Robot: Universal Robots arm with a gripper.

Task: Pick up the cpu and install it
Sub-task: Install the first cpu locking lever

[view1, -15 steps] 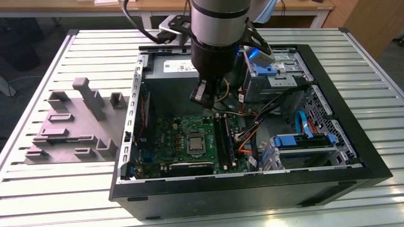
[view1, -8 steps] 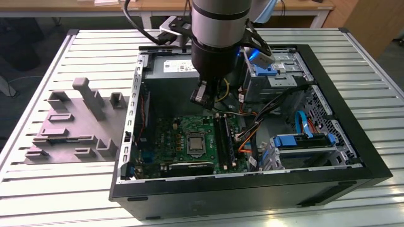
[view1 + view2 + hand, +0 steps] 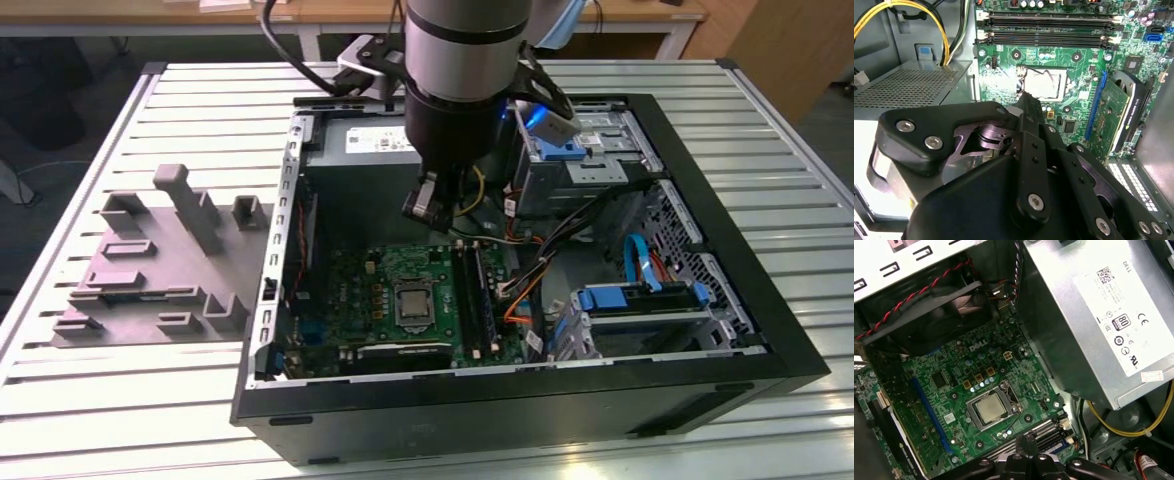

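You've got the cpu [image 3: 990,408], a small flat square chip with a pale silvery-beige metal top and a thin darker rim, lying flat and face up inside the silver metal-framed socket [image 3: 972,404] on the large green circuit board [image 3: 949,390], with its edges lined up square to the frame. In the second wrist view it's the bright, glare-washed square [image 3: 1045,84] in that same socket, just below the black memory slots [image 3: 1049,22]. From the exterior view you'll see it as a small pale square [image 3: 408,303] near the middle of the board, left of the slots.
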